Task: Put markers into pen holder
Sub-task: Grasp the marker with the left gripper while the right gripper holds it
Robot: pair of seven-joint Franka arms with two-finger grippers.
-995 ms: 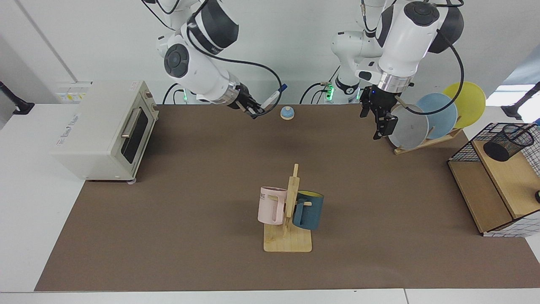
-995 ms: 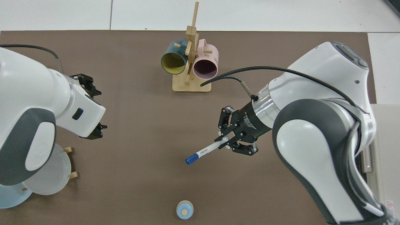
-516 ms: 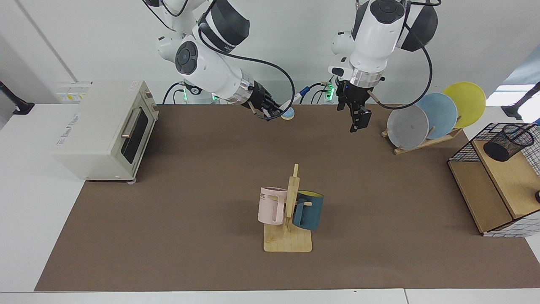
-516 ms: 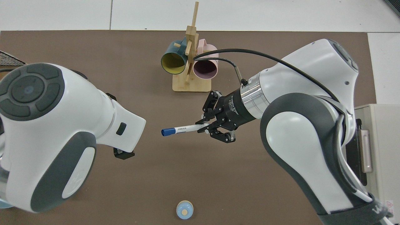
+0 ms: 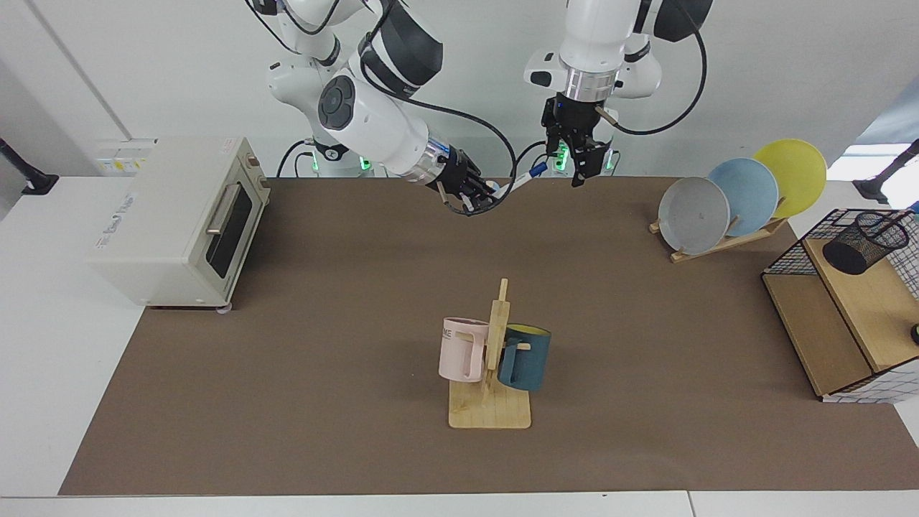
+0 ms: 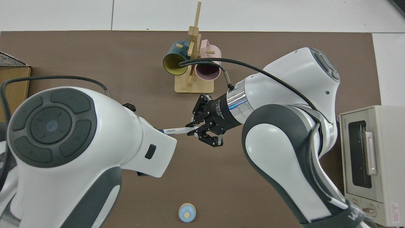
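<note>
Brown matting covers the table between a white toaster oven [image 5: 176, 219] and a wire-grid shelf unit [image 5: 847, 301], with a wooden mug rack [image 5: 492, 373] at centre. Above the far edge, the right gripper [image 5: 470, 195] is clenched on the lower end of the marker [image 5: 518, 179], holding it aloft at a slant with the blue cap pointing toward the left gripper [image 5: 583, 166]. That gripper hangs just beside the cap, its fingers parted and empty.

Judged from this, the task is at an early-to-middle stage: the marker is picked up and looks set for a handover, while the pen holder [image 5: 861, 243] stands well apart on the shelf at the table's end. Transfer, carry and drop all remain.

Seen from above, the left arm's bulk hides its own gripper and the marker's cap; only a short stretch of barrel [image 6: 175, 130] shows. Whether the left fingers touch the cap cannot be told. The holder's contents are too small to read.
</note>
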